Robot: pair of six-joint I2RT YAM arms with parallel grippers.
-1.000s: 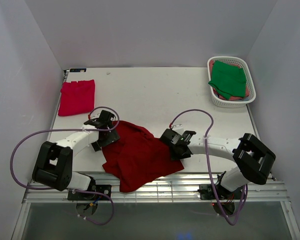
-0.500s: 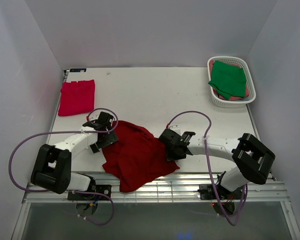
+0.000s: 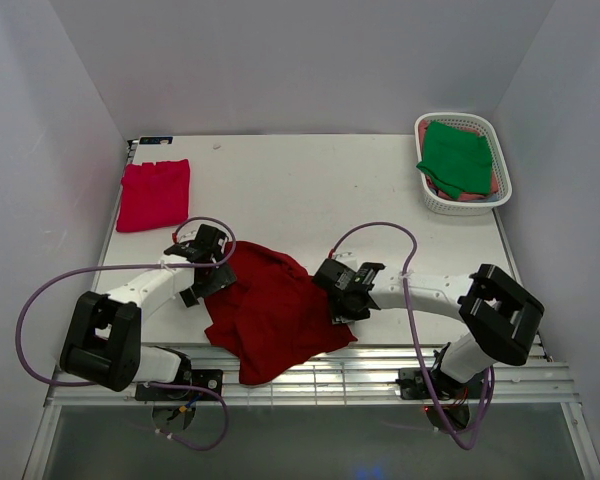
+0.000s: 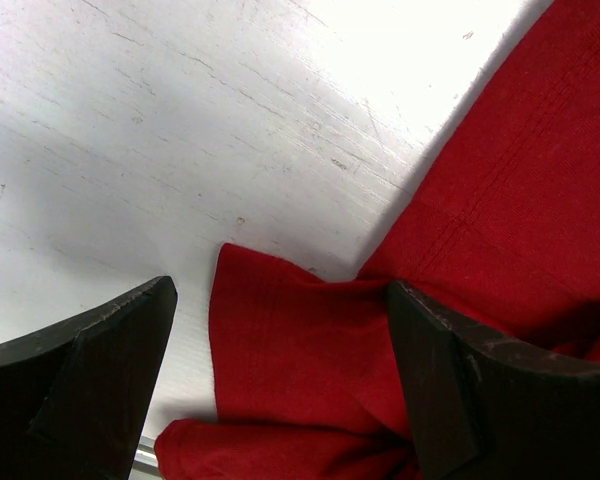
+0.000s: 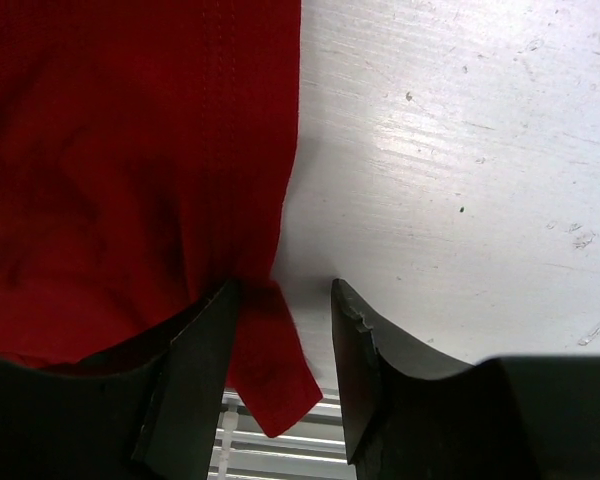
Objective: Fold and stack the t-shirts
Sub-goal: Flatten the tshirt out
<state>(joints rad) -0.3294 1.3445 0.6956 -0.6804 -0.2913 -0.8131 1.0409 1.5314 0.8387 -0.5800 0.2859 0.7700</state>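
A large dark red t-shirt point(image 3: 275, 310) lies crumpled at the near middle of the table, its lower edge hanging over the front rail. My left gripper point(image 3: 210, 282) is at its left edge, open, with a sleeve fold of the shirt point(image 4: 310, 350) lying between the spread fingers point(image 4: 90, 380). My right gripper point(image 3: 340, 300) is at its right edge, open more narrowly, with a corner of the shirt point(image 5: 270, 370) between the fingers point(image 5: 380, 360), unclamped. A pinkish-red t-shirt point(image 3: 153, 193) lies folded at the back left. A green t-shirt point(image 3: 458, 155) lies in the basket.
A white slotted basket point(image 3: 430, 200) stands at the back right, with pink cloth under the green shirt. Metal rails point(image 3: 400, 365) run along the table's front edge. Purple cables loop over both arms. White walls close in the left, right and back.
My right gripper has moved a little left onto the dark red shirt's right edge, which has bunched inward. My left gripper has shifted only slightly.
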